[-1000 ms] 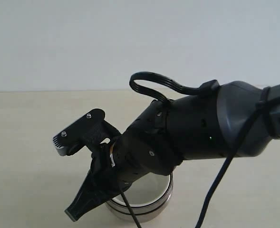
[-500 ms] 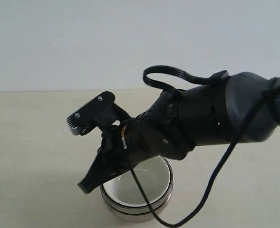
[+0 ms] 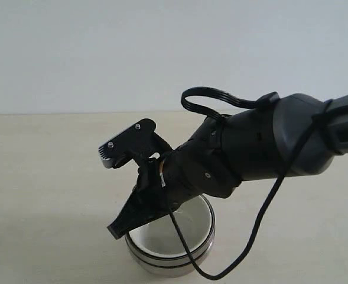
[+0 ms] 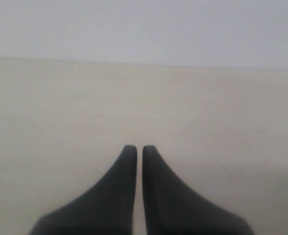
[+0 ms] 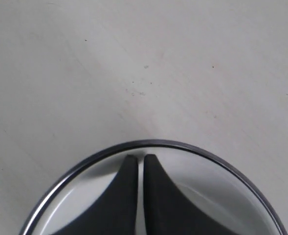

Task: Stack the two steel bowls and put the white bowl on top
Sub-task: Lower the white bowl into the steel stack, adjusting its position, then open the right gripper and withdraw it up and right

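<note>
The two steel bowls sit nested on the table with the white bowl inside them. The right gripper, fingers pressed together and empty, hangs over the stack's left rim, perhaps just clear of it. The left gripper, also closed, hovers over bare table.

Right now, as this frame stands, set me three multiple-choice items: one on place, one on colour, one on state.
1. Where is the white bowl? A inside the steel bowls; B beside them; C in a gripper.
2. What colour is the right gripper? A silver; B black; C white.
3. How are its jaws? A wide open; B shut on a bowl; C shut, empty.
Answers: 1 A, white shows within the steel rim; 2 B, its fingers are black; 3 C, they meet with nothing between.
</note>
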Available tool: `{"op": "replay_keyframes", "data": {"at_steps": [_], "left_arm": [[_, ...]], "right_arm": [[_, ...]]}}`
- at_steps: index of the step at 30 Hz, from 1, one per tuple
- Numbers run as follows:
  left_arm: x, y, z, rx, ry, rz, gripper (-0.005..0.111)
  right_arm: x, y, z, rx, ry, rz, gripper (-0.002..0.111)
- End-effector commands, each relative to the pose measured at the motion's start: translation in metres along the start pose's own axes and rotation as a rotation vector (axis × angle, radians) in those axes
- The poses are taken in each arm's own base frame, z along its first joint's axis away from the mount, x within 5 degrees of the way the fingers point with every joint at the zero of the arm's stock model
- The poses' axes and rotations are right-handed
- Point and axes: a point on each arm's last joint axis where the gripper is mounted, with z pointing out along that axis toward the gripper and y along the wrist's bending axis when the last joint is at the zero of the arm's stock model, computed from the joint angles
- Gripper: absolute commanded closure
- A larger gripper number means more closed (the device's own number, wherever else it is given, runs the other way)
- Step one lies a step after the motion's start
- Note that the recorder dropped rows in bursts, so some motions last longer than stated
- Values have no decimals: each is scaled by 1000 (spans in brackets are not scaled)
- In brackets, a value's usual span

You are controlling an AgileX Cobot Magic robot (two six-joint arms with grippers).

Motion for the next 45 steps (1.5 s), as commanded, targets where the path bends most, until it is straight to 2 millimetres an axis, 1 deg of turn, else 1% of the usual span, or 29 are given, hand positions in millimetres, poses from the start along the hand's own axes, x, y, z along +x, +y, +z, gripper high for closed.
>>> {"op": "replay_keyframes", "data": {"at_steps": [1,8,18,29,31,34,35,41,43,45], "left_arm": [[0,0,0,5,-7,-4,103],[0,0,0,5,-7,-4,103],[0,0,0,5,-7,-4,103],[0,0,0,5,-7,-4,103],[0,0,0,5,-7,-4,103],[0,0,0,5,-7,-4,103],[0,0,0,5,-7,-4,103],[0,0,0,5,-7,-4,103],[0,0,0,5,-7,-4,103],[0,0,0,5,-7,-4,103]], "right_arm": [[0,0,-1,4,12,-4,108],[5,-1,-2,11,69,-6,108],[21,-3,-4,34,241,-6,108],[22,-3,-4,38,258,13,108],[24,-3,0,38,268,15,108],[33,-2,15,33,300,10,108],[33,-2,15,33,300,10,108],[27,-2,6,34,270,6,108],[22,-3,-1,34,247,7,108],[16,-4,-12,36,212,10,108]]}}
